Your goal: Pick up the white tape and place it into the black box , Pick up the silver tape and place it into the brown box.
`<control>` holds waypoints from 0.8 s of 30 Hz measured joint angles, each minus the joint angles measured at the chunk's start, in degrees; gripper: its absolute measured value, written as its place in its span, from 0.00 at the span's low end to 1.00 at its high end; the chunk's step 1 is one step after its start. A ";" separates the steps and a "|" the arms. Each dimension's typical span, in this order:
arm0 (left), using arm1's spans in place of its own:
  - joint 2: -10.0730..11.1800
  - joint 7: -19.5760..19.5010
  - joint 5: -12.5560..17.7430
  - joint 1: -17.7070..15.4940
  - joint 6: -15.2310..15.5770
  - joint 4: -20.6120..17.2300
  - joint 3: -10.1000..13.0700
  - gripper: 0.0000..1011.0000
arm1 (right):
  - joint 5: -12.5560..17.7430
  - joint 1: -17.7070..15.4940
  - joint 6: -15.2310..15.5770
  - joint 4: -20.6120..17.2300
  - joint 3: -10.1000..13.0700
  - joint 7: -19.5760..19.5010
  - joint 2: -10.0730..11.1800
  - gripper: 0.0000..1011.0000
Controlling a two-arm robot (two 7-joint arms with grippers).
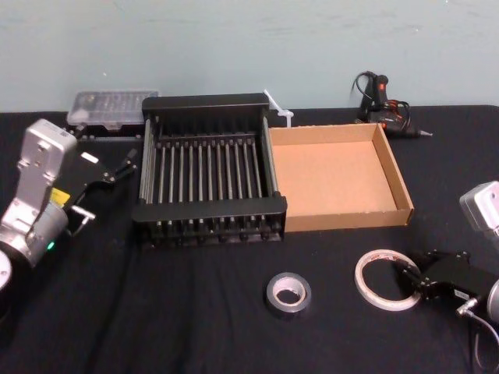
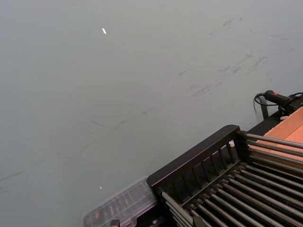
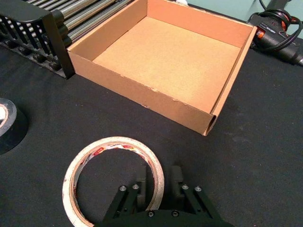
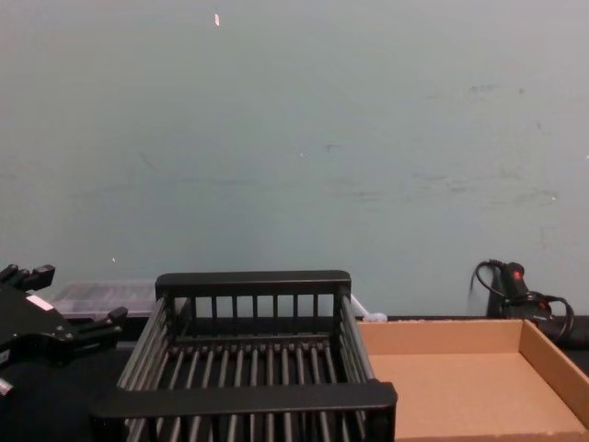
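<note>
Black-clothed bench (image 1: 195,327): right pincer (image 3: 159,177), lower right in head view, stands narrowly parted astride the thin whitish translucent tape ring (image 3: 113,142), flat below the shallow brown cardboard tray (image 1: 343,220); left pincer (image 1: 107,188) gapes wide left of the black slatted basket (image 1: 207,209).

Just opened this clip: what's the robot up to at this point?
The right gripper is down at the white tape, which lies flat on the table. Its open fingers straddle the ring's band, one inside and one outside. The silver tape lies untouched in front of the black box. The black box and the brown box hold no tape yet. The left gripper hangs open beside the black box.
</note>
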 joint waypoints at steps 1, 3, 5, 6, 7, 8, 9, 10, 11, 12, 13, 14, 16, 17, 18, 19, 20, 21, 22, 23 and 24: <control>0.00 0.00 0.00 0.00 0.00 0.00 0.00 0.99 | 0.00 0.00 0.00 0.00 0.00 0.00 0.00 0.32; 0.00 0.00 0.00 0.00 0.00 0.00 0.00 0.99 | 0.00 0.00 0.00 0.00 0.00 0.00 0.00 0.27; 0.00 0.00 0.00 0.00 0.00 0.00 0.00 0.99 | 0.00 0.00 0.00 0.00 0.00 0.00 0.00 0.21; 0.00 0.00 0.00 0.00 0.00 0.00 0.00 0.99 | 0.00 0.00 0.00 0.00 0.00 0.00 0.00 0.15; 0.00 0.00 0.00 0.00 0.00 0.00 0.00 0.99 | 0.00 0.00 0.00 0.00 0.00 0.00 0.00 0.13; 0.00 0.00 0.00 0.00 0.00 0.00 0.00 0.99 | 0.00 0.00 0.00 0.00 0.00 0.00 0.00 0.11; 0.00 0.00 0.00 0.00 0.00 0.00 0.00 0.99 | 0.00 0.00 0.00 0.00 0.00 0.00 0.00 0.08; 0.00 0.00 0.00 0.00 0.00 0.00 0.00 0.99 | 0.00 0.00 0.00 0.00 0.00 0.00 0.00 0.08; 0.00 0.00 0.00 0.00 0.00 0.00 0.00 0.99 | 0.00 0.00 0.00 0.00 0.00 0.00 0.00 0.08; 0.00 0.00 0.00 0.00 0.00 0.00 0.00 0.99 | 0.00 0.00 0.00 0.00 0.00 0.00 0.00 0.08; 0.00 0.00 0.00 0.00 0.00 0.00 0.00 0.99 | 0.00 0.00 -0.01 0.00 0.00 0.00 0.00 0.08; 0.00 0.00 0.00 0.00 0.00 0.00 0.00 0.99 | 0.00 0.00 0.00 0.00 0.00 0.00 0.00 0.08; 0.00 0.00 0.00 0.00 0.00 0.00 0.00 0.99 | 0.00 0.00 0.00 0.00 0.00 0.00 0.00 0.08; 0.00 0.00 0.00 0.00 0.00 0.00 0.00 0.99 | 0.00 0.00 0.00 0.00 0.00 0.00 0.00 0.08; 0.00 0.00 0.00 0.00 0.00 0.00 0.00 0.99 | 0.00 0.00 0.00 0.00 0.00 0.00 0.00 0.08; 0.00 0.00 0.00 0.00 0.00 0.00 0.00 0.99 | 0.00 0.00 0.00 0.00 0.00 0.00 0.00 0.08; 0.00 0.00 0.00 0.00 0.00 0.00 0.00 0.99 | 0.00 0.00 0.00 0.00 0.00 0.00 0.00 0.08; 0.00 0.00 0.00 0.00 0.00 0.00 0.00 0.99 | 0.00 0.00 0.00 0.00 0.00 0.00 0.00 0.08; 0.00 0.00 0.00 0.00 0.00 0.00 0.00 0.99 | 0.00 0.00 0.00 0.00 0.00 0.00 0.00 0.08; 0.00 0.00 0.00 0.00 0.00 0.00 0.00 0.99 | 0.00 0.00 0.00 0.00 0.00 0.00 0.00 0.08; 0.00 0.00 0.00 0.00 0.00 0.00 0.00 0.99 | -0.01 -0.02 -0.05 0.00 0.04 0.02 -0.01 0.08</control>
